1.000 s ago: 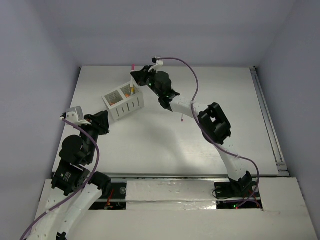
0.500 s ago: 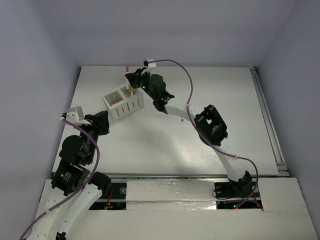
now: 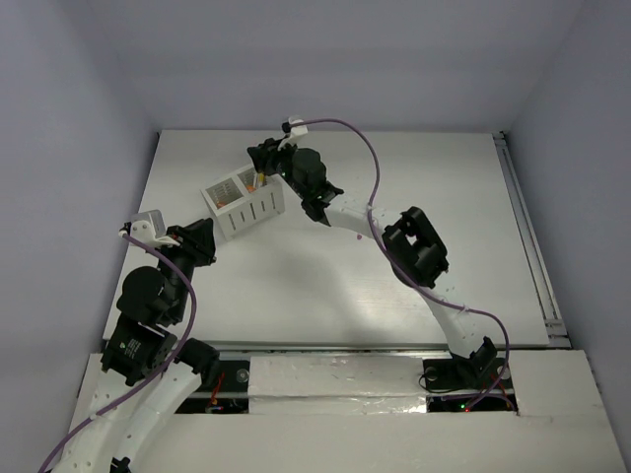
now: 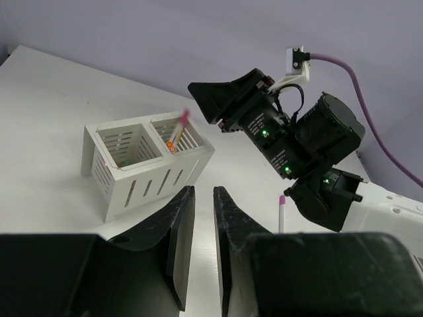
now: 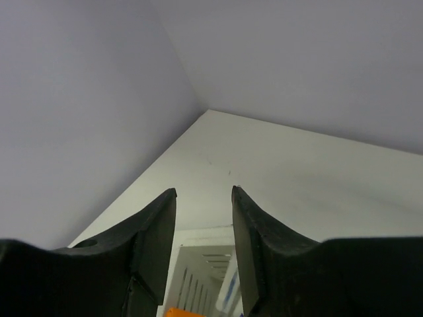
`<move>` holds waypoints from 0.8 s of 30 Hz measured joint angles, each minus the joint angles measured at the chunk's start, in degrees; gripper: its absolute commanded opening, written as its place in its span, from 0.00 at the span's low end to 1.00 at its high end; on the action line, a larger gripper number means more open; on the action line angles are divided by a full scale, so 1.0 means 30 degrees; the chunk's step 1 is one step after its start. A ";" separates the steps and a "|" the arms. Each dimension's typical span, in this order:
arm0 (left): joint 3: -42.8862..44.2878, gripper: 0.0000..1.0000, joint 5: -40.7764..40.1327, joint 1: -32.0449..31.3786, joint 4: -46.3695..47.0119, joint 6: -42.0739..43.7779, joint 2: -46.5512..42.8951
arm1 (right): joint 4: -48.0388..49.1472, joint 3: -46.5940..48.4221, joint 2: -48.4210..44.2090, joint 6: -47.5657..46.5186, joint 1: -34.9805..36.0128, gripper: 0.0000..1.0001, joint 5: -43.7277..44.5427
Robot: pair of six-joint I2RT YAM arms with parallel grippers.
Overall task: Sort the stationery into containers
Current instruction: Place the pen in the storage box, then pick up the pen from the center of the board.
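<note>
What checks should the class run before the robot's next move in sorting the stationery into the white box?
1. Release: right gripper open and empty: ok.
2. Placement: magenta-capped pen leans inside one compartment of the box: ok.
3. Stability: box upright, not tipped: ok.
4. Left arm: left gripper nearly closed, holding nothing: ok.
5. Sorting finished: another pen lies outside the box: not ok.
6. Other compartment's contents: cannot tell.
</note>
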 measured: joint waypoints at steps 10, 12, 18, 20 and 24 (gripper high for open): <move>0.0000 0.15 0.0000 0.0000 0.0007 0.0000 0.0000 | 0.0342 -0.4692 -0.1800 0.0029 -0.0160 0.04 0.0634; 0.0000 0.15 -0.0007 -0.0007 0.0007 0.0000 0.0000 | 0.0007 -0.7249 -0.3475 0.0488 -0.0379 0.00 0.0831; 0.0000 0.15 -0.0015 0.0000 0.0007 0.0000 -0.0066 | -0.2871 -1.2764 -0.9617 0.1494 -0.2958 0.00 0.1523; 0.0000 0.15 -0.0007 -0.0007 0.0007 0.0000 -0.0102 | -0.3963 -1.3566 -1.0950 0.1778 -0.4160 0.00 0.1698; 0.0000 0.15 0.0007 0.0000 0.0007 0.0000 -0.0117 | -0.7322 -1.4061 -1.1715 0.2630 -0.7009 0.28 0.1078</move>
